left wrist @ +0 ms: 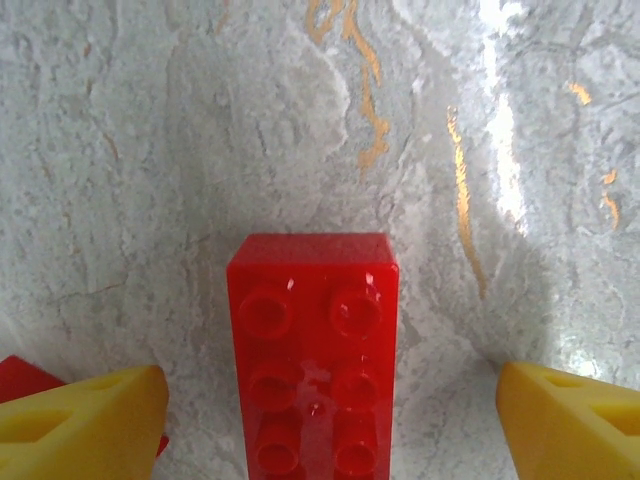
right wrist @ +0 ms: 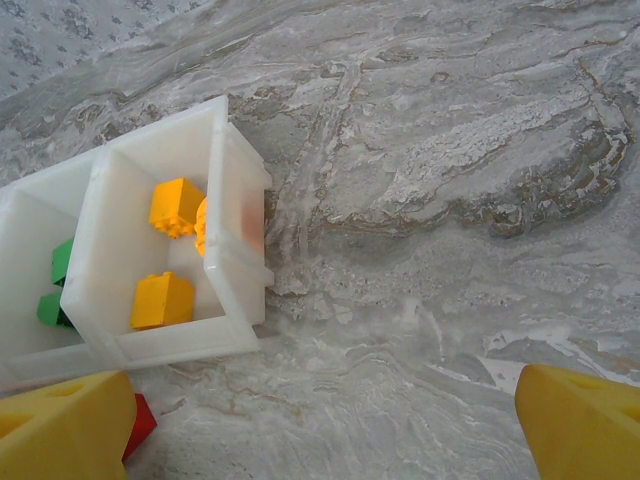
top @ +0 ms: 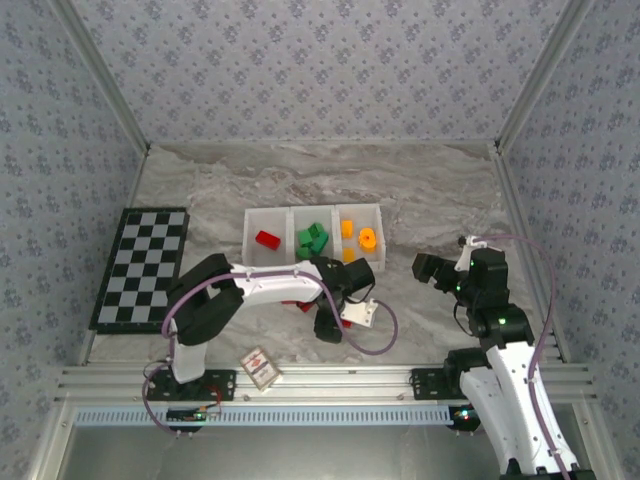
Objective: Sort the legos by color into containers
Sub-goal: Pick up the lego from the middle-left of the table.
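Observation:
The white three-bin tray (top: 291, 213) holds one red brick (top: 267, 239) in its left bin, green bricks (top: 313, 240) in the middle, and orange bricks (top: 347, 228) with an orange ring (top: 367, 238) in the right. My left gripper (left wrist: 325, 420) is open and low over the table, with a long red brick (left wrist: 312, 350) lying between its yellow fingers (left wrist: 85, 415), apart from both. Another red piece (left wrist: 20, 378) peeks in by the left finger. My right gripper (right wrist: 320, 430) is open over bare table beside the tray's right bin (right wrist: 235, 250), holding nothing.
A black-and-white checkerboard (top: 142, 265) lies at the left. A small red-patterned card (top: 258, 366) sits near the front rail. More red bricks (top: 300, 305) lie under the left arm in front of the tray. Patterned walls close in the table.

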{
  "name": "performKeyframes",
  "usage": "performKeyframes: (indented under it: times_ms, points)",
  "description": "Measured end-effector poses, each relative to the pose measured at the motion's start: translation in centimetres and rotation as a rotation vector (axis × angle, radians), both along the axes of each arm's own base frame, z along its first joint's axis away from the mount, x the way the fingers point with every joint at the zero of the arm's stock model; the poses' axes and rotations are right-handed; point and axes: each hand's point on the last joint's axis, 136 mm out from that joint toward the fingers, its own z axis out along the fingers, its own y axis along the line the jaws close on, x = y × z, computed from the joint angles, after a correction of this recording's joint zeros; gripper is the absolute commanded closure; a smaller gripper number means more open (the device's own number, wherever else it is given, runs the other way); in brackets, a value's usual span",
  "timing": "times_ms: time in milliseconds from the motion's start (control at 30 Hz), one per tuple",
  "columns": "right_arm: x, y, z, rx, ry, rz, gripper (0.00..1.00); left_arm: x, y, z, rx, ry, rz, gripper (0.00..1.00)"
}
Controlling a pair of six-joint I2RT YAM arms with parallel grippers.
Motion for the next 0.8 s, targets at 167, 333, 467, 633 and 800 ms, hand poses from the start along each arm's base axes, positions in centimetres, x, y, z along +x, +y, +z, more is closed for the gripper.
performKeyframes:
  times_ms: [167,333,467,633,800]
  points:
    - [0.0,-0.1,0.0,0.000,0.000,-0.004,0.00,0.1,-0.7,0.1,-0.031,-0.004,-0.009,0.28]
    - [0.0,-0.2,0.0,0.001,0.000,-0.010,0.00,-0.1,-1.4,0.3,-0.054,-0.006,-0.019,0.34]
    - [0.1,-0.3,0.0,0.001,0.000,-0.011,0.00,-0.3,-1.6,0.2,-0.061,0.002,-0.019,0.46]
    - [0.1,-0.3,0.0,0.001,0.000,-0.012,0.00,-0.2,-1.7,-0.2,-0.057,0.002,-0.011,0.58]
    - [0.1,-0.3,0.0,0.001,0.000,-0.014,0.00,-0.2,-1.5,-0.6,-0.044,0.006,-0.002,0.65]
